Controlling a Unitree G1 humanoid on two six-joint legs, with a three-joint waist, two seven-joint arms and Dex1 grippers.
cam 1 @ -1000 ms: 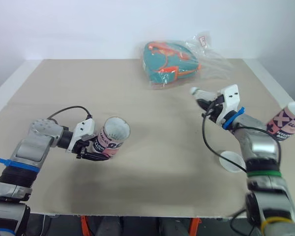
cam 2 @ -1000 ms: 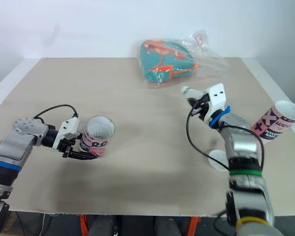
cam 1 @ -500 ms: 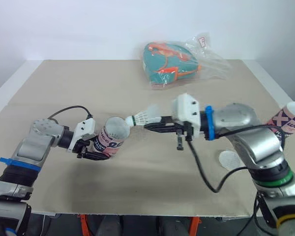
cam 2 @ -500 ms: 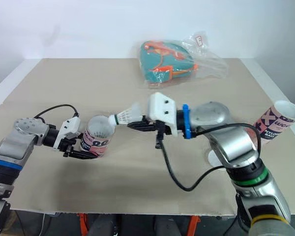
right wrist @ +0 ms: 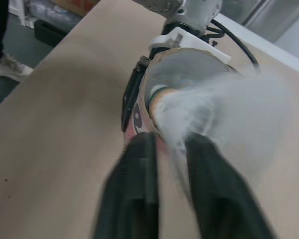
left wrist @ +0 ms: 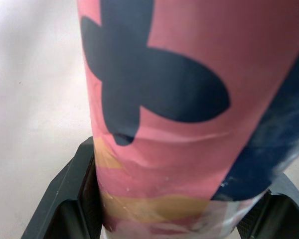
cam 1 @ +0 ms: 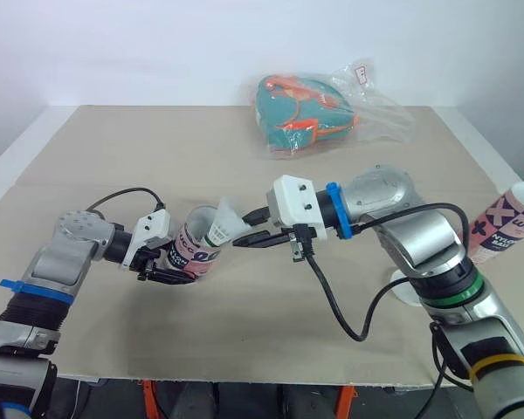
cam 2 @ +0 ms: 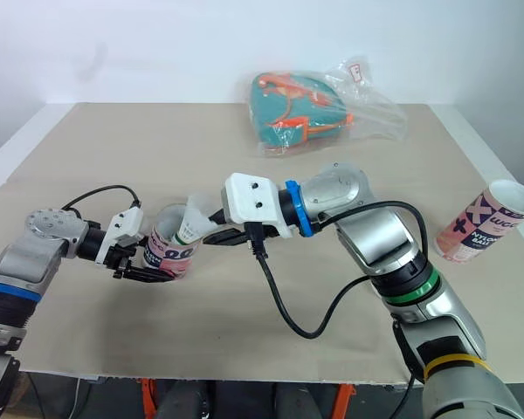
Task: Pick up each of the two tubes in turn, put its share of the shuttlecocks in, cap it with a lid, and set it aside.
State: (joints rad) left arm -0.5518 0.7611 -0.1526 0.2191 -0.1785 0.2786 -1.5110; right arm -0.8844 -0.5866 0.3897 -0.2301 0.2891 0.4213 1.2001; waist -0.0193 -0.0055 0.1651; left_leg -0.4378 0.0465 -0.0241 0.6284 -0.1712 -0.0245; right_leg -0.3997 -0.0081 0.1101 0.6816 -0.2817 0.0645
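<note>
Left claw [cam 1: 168, 271] clamped on tilted tube [cam 1: 201, 247]. Right claw [cam 1: 243, 240] letting go of shuttlecock [cam 1: 224, 224], cork end in tube mouth. Second tube [cam 1: 505, 229] and lid [cam 1: 405, 289] on worktop [cam 1: 113, 157], far right.

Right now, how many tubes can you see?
2. The first tube sits tilted in the left tool, and the right tool is letting go of a shuttlecock in its mouth. The second tube is by the table's right edge.

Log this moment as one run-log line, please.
step: loading tube | left gripper: shut on tube | right gripper: letting go of shuttlecock, cork end in tube mouth | second tube: right, uncapped
</note>
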